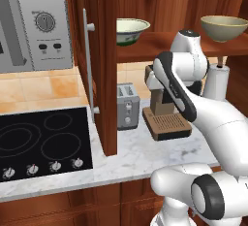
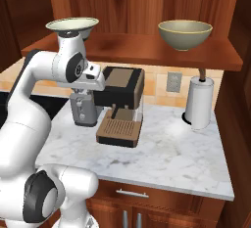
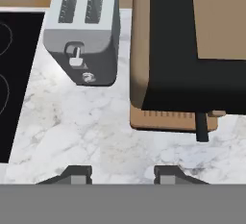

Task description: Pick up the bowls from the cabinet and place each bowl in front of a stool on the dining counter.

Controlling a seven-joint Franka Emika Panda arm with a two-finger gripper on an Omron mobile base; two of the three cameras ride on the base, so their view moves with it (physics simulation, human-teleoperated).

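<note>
Claw (image 3: pixel 122 172) tips stand spread and bare, pinching nothing, pointed down at the marble worktop (image 3: pixel 96 131) with the toaster (image 3: pixel 84 31) at about eleven o'clock of them and the coffee machine (image 3: pixel 192 50) at about one o'clock. Outward and above, the open cabinet (image 1: pixel 104 50) shelf carries both bowls — two, counted: the white one with the green rim (image 1: pixel 131 30) near the door edge, at roughly ten o'clock of the wrist in the left base view, and the beige-olive one (image 2: pixel 185 34) further along the same shelf, at about two o'clock. Neither is touched. I judge both stiff, glazed ceramic, fairly light but breakable and slick, so a hard squeeze or a knock against the shelf edge is the risk; the sensible hold is the rim wall, one finger inside and one outside — not across the full width. Also counted: one toaster, one coffee machine, one paper-towel roll (image 2: pixel 198 102), one stove (image 1: pixel 41 142).
</note>
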